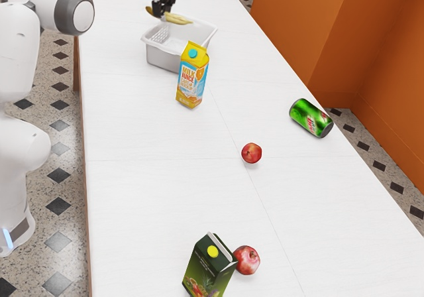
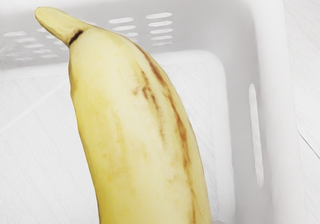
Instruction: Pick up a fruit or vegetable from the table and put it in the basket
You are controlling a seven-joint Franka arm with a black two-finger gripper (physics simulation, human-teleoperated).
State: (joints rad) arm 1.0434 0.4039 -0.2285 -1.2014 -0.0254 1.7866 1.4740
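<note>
Banana (image 1: 177,19) sits clamped between the fingers (image 1: 161,10), held up over the white basket (image 1: 160,58), with a stretch of its yellow length reaching out to either side of them. Right under the fingers, the wrist view shows its skin streaked brown, a dark band near the narrow tip, and the basket's pale floor and slotted wall below the fruit. Just beside the basket, on the exterior view's lower side of the fingers, a yellow and blue juice carton (image 1: 191,79) stands upright on the desk (image 1: 146,178). Well apart from the fingers, toward the exterior view's right, a green can (image 1: 310,118) lies on its side near the desk's edge. A small red apple (image 1: 252,153) rests on the desk, also well apart from them. Farthest from the fingers are a dark green carton (image 1: 207,270) with a yellow cap and, just beside it, a second red apple (image 1: 248,260).
</note>
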